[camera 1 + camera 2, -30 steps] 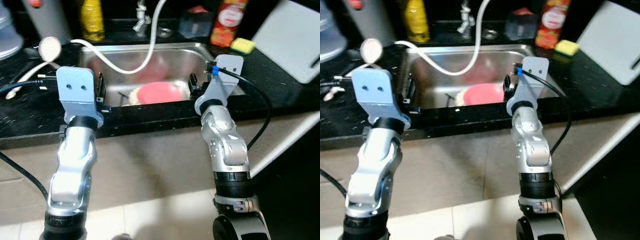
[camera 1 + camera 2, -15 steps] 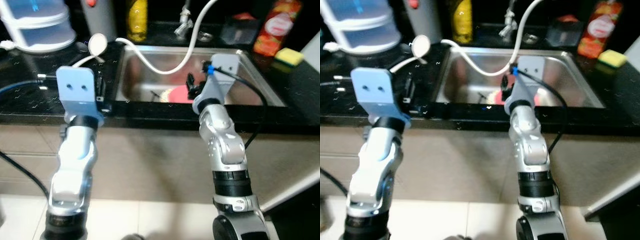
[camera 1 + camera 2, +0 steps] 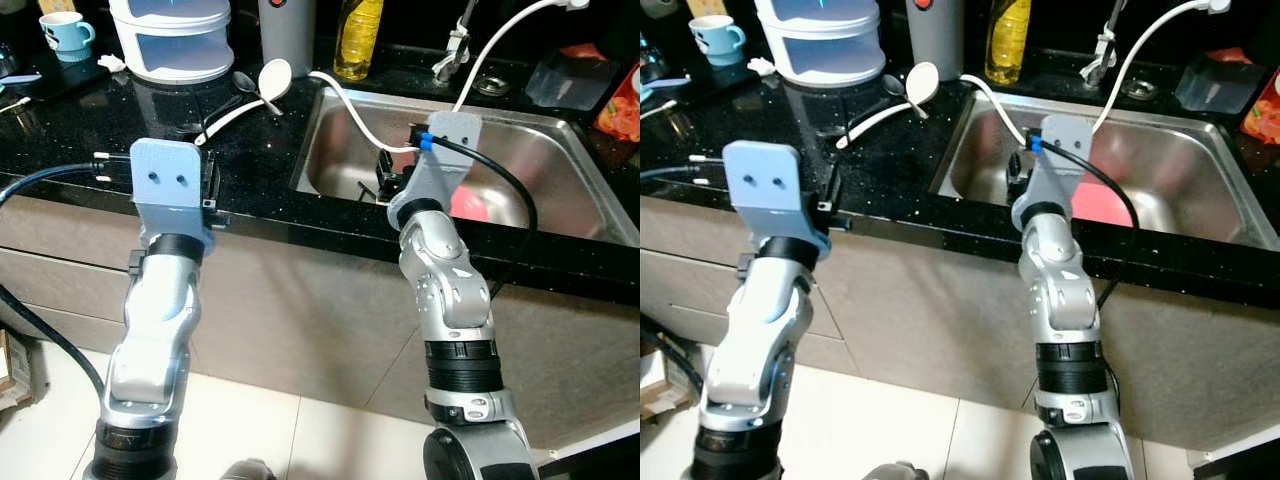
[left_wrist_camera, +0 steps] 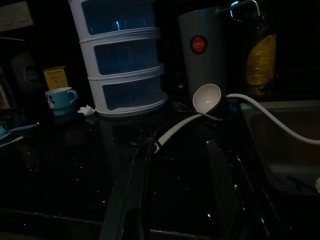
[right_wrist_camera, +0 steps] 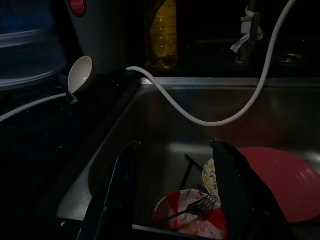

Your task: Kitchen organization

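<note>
Fingers spread over black counter, steel sink.

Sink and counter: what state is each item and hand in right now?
Left hand: open, empty, over the counter.
Right hand: open, empty, above the sink.
Pink plate: lying in the sink.
Red bowl: dirty, fork resting in it.
White ladle: lying on the counter.
Blue mug: upright.

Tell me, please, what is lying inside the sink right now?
Inside the sink lie a pink plate, a red patterned bowl with a fork resting in it, and a small floral dish. The right gripper hides part of the bottom.
</note>
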`<state>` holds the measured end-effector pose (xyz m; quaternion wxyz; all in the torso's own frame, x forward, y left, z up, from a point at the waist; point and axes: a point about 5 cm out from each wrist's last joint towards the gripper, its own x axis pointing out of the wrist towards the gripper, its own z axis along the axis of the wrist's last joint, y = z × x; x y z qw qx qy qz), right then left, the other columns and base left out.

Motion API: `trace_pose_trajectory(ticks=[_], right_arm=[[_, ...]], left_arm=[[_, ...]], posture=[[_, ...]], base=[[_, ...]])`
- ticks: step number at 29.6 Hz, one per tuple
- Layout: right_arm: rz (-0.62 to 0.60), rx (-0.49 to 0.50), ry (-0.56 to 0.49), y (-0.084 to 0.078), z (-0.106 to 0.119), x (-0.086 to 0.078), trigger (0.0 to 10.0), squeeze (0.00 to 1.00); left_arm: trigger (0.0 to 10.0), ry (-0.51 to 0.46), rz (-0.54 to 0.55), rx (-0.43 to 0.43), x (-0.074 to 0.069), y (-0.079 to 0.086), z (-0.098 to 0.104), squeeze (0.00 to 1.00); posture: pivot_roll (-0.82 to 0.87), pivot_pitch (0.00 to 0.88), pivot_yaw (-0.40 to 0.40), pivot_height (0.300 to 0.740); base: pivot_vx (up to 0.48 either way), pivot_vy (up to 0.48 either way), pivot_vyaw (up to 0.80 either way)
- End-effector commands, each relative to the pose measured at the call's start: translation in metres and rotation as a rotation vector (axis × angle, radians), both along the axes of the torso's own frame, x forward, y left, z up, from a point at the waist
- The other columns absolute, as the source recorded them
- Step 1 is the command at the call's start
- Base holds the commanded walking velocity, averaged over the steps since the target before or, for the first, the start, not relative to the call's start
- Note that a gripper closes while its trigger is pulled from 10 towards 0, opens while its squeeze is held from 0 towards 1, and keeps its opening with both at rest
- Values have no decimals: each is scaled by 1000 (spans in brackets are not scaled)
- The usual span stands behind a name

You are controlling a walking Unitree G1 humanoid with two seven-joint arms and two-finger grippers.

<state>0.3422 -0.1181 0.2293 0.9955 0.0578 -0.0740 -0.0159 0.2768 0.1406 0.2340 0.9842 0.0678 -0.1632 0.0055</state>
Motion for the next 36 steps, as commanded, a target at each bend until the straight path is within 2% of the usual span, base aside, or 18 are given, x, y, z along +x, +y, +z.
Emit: trace_pose_trajectory(ticks=[1,10,36], right_arm=[[-8,-1,19,-2,-5,1,10000,0],[-9,-1,20,-3,-5,1,10000,0],[-13,-3,26,-3,-7,1,10000,0]], left_arm=[[10000,39,-2,-15,4,-2,-5,0],[10000,26,57,-21,6,7,-4,0],[10000,33,58,-21,6,6,-5,0]], posture=[[131,0,-20,740],[136,0,-28,740],[130,0,-23,740]], base=[[0,0,0],[28,0,0],[375,0,0]])
